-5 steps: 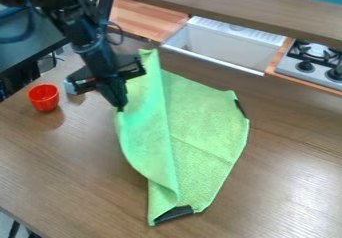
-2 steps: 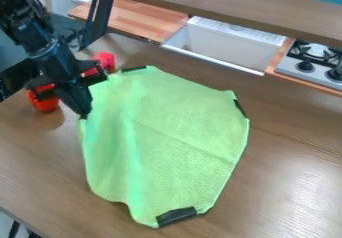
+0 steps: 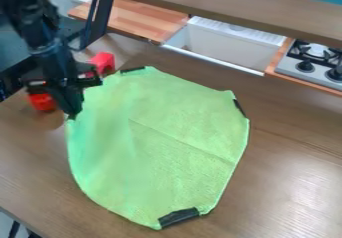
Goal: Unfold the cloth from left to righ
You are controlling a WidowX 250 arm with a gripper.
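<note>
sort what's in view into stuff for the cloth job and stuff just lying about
For the job: green cloth, black gripper at its edge

Just lying about: red cup partly behind the gripper, red object beyond it, white sink, stove

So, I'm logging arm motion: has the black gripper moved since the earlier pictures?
Yes: the gripper moved left, farther from the white sink.

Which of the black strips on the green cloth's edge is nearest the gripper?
The top strip, at the cloth's upper-left edge in the picture; the right strip and bottom strip both sit farther from the gripper.
</note>
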